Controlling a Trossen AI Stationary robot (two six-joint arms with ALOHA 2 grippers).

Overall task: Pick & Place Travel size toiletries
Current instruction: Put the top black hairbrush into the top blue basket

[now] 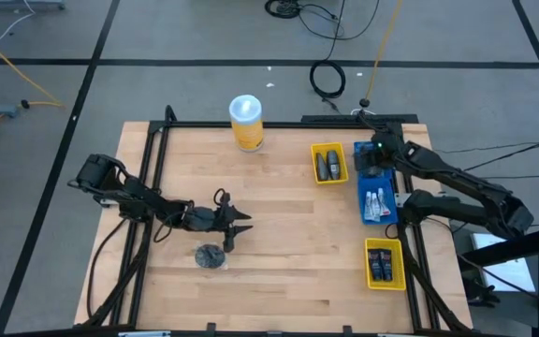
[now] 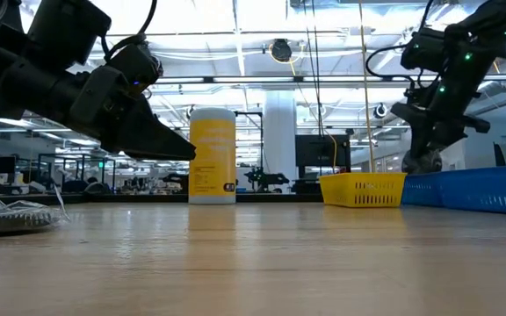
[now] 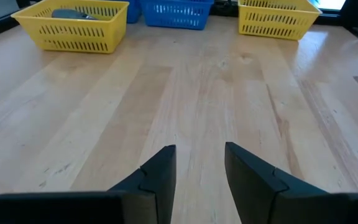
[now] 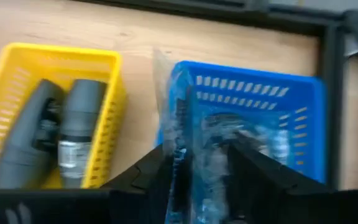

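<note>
A dark grey round pouch [image 1: 211, 256] lies flat on the wood near the table's near-left part, also seen in the low view [image 2: 7, 215]. My left gripper [image 1: 240, 227] hovers open just beyond it, touching nothing; its fingers [image 3: 201, 162] point across bare wood. My right gripper [image 1: 374, 154] is over the far end of the blue tray [image 1: 360, 192], with a clear crinkled packet [image 4: 207, 143] between its fingers. White tubes [image 1: 375, 203] lie in the blue tray. Grey oval pieces [image 4: 73, 124] fill the far yellow tray [image 1: 313, 164], and dark-blue bottles [image 1: 385, 265] the near one. My right gripper has the clear packet ungripped between its two open fingers, which come from above, pointing down. The packet's upper edge [image 4: 160, 68] sticks up past the fingers. Its lower part is over the inside of the blue tray [image 4: 260, 81]; whether it touches the tray I cannot tell.
A tall yellow canister with a white lid [image 1: 246, 122] stands at the far edge, left of the trays. The three trays line the table's right side. A black frame [image 1: 152, 178] borders the table. Bare wood lies between the pouch and the trays.
</note>
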